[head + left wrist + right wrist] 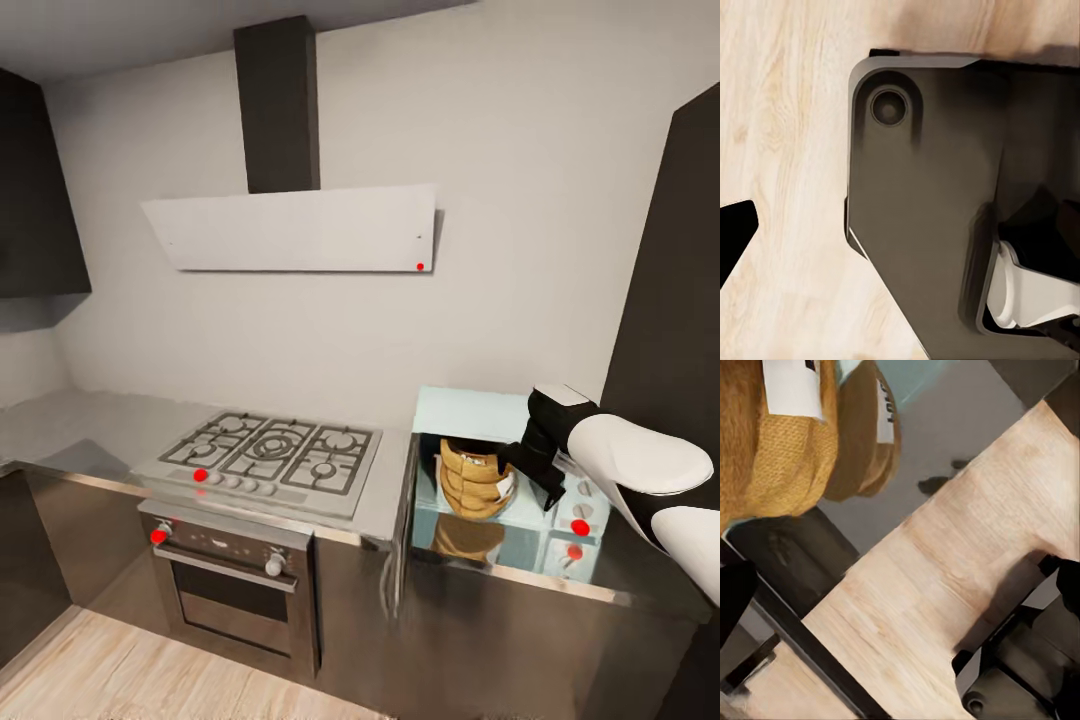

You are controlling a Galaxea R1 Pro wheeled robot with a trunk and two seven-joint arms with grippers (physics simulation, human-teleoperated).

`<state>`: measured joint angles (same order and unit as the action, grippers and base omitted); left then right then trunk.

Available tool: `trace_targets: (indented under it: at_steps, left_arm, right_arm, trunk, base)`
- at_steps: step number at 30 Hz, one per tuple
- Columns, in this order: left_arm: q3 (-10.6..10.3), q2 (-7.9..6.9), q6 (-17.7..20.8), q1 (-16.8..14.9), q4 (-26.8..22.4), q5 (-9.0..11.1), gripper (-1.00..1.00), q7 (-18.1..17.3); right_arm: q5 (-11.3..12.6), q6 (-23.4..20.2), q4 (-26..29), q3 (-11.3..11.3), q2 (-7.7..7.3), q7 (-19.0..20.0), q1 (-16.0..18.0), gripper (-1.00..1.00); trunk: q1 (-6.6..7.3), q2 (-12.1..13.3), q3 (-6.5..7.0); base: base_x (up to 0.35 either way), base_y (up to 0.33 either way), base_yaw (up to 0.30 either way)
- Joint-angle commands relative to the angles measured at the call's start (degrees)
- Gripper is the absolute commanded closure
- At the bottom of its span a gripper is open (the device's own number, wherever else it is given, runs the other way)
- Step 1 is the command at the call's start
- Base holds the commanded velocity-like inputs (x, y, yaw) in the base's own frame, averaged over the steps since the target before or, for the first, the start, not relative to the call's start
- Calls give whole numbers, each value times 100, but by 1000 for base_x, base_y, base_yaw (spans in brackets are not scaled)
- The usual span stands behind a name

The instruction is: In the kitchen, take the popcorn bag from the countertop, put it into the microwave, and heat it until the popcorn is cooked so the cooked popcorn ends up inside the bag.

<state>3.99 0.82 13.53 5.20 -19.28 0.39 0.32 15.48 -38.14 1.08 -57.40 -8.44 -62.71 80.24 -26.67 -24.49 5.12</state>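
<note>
Head view had the right gripper (pixel 535 470) right beside the bag (pixel 474 480) in the microwave (pixel 455 408) — grip unclear, honestly.

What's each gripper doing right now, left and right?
Left gripper: cannot be told; just one dark finger tip over the pale wooden floor.
Right gripper: beside the tan-brown creased popcorn bag; grip cannot be told.

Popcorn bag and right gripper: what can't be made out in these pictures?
- Head view: the right gripper overlaps the popcorn bag; grip on it unclear.
- Head view: the bag's mouth faces up; contents hidden.
- Head view: the microwave knobs are partly behind the arm.
- Right wrist view: the bag is cut off by the edge.
</note>
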Motion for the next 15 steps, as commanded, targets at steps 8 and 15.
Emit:
trace_targets:
  at_steps: [8, 15]
  left_arm:
    - [41, 6, 44, 7, -23, 5, -100, 3]
    - [41, 6, 44, 7, -23, 5, -100, 3]
  right_arm:
    - [47, -40, -16, 344, 14, 224, 0, -100]
    - [-1933, 312, -418, 1301, 18, 2726, -786, -100]
  trunk:
    - [1, -3, 26]
    - [1, -3, 26]
  base:
    - [-336, 0, 0]
    - [-78, 0, 0]
